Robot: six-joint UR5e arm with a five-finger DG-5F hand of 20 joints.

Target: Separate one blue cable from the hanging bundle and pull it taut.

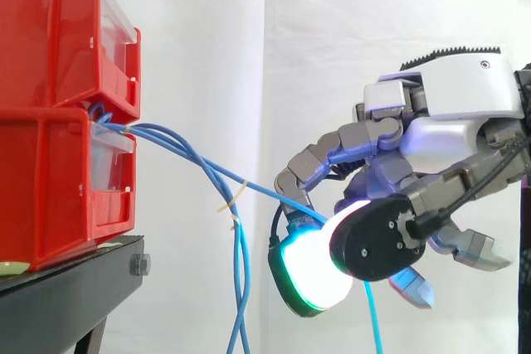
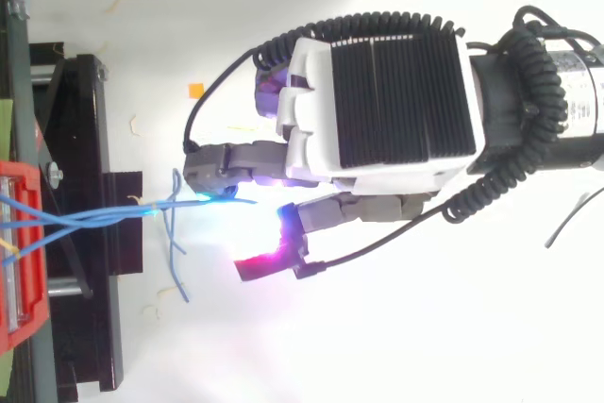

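**Single blue cable (image 1: 259,190) running from the red bins (image 1: 58,105) to the hand (image 1: 440,134).**
We are pinching it in curled fingers, apart from the hanging bundle (image 1: 241,288); we are risking slippage if the pinch is loosening under tension.

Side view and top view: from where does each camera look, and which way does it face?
Side view: beside the work, level, facing across the red bins on the black stand; the hand shows at the right, curled on one blue cable.
Top view: above the work, facing down; the hand reaches in from the right edge.
Shared: the bins, stand, cable and hand.
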